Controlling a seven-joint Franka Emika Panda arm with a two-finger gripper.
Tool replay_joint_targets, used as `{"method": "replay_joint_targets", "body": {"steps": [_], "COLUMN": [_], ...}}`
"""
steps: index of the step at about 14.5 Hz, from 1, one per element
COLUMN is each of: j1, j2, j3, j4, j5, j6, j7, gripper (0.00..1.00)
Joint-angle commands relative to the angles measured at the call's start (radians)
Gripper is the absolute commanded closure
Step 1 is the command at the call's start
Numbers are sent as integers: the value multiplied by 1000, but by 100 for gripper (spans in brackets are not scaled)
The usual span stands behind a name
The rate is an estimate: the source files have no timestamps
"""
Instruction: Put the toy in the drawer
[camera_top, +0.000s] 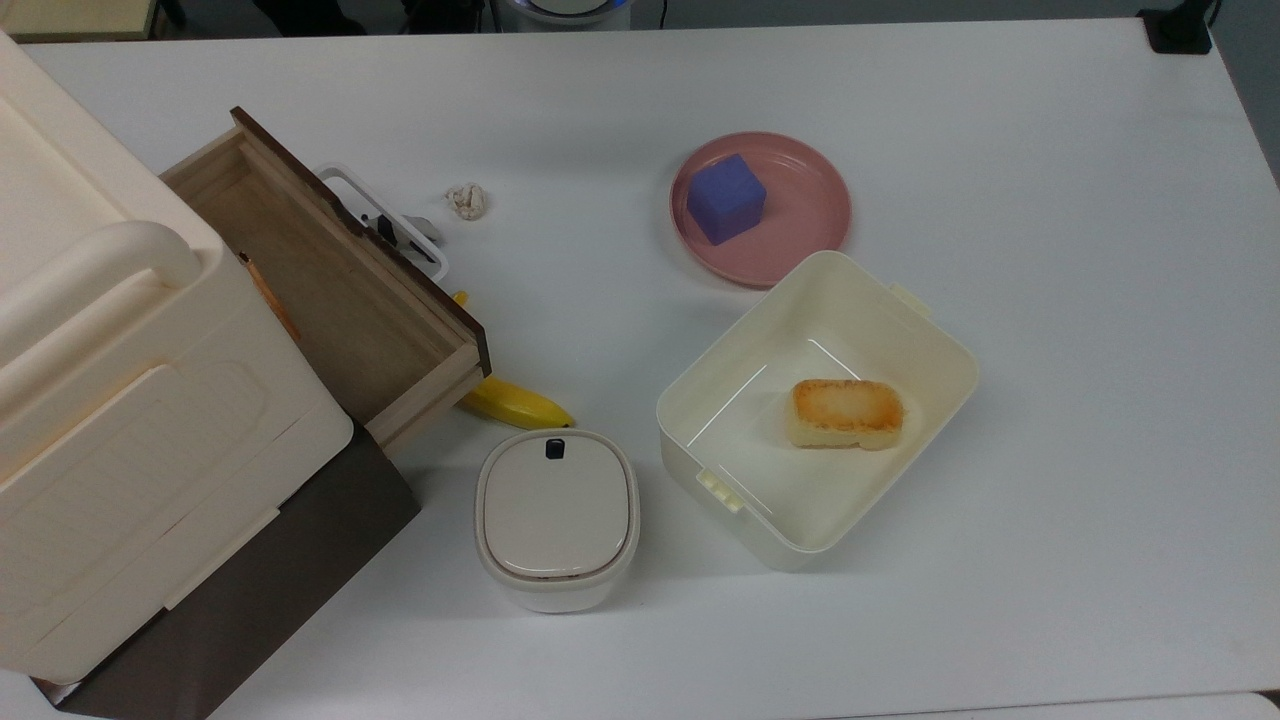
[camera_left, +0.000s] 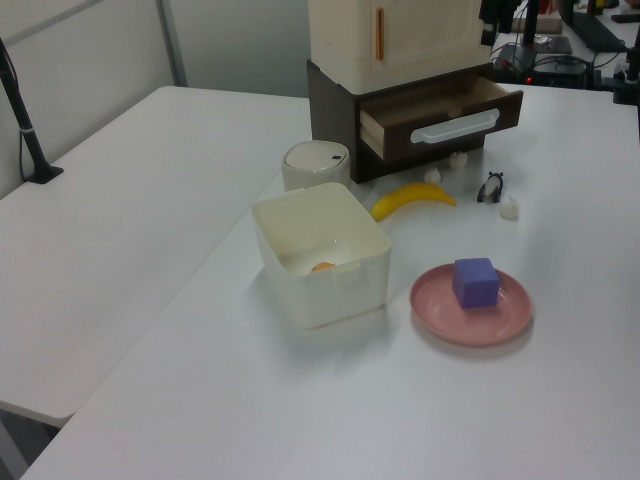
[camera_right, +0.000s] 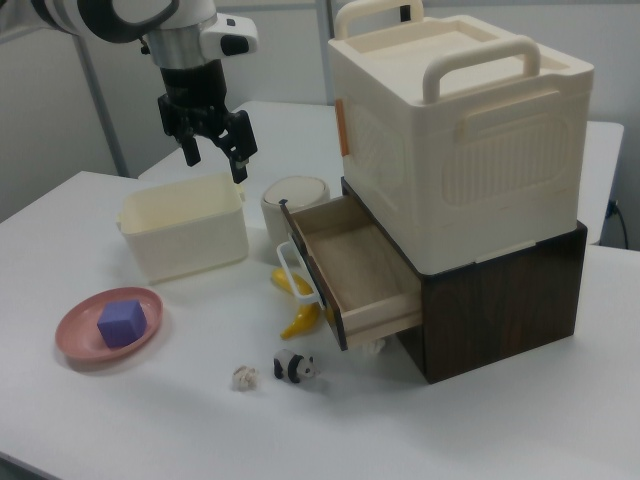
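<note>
- The gripper hung in the right view's upper left, fingers apart and holding nothing, above the cream tub.
- The toy (a tiny panda) lay on the table at lower centre of the right view, just beside the paper wad.
- The drawer stood pulled open, with the banana below its front.

From my station I take the drawer as landmark: it stands pulled out of the dark cabinet, white loop handle facing the table. Just below its front lies the banana. The toy stands on the table beside it, under the drawer's right corner, with a paper wad close by.
</note>
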Motion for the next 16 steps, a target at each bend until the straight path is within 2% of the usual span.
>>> {"method": "replay_joint_targets", "body": {"steps": [1,10,16], "j1": [13,14,10], "j2": [-13,-1,17], "j3": [13,19,59], "j4": [-23,-26,-33], "j5": [-4,-57,-136], "j6": [13,16,18], "j7": [8,-3,8], "gripper": [0,0,0]}}
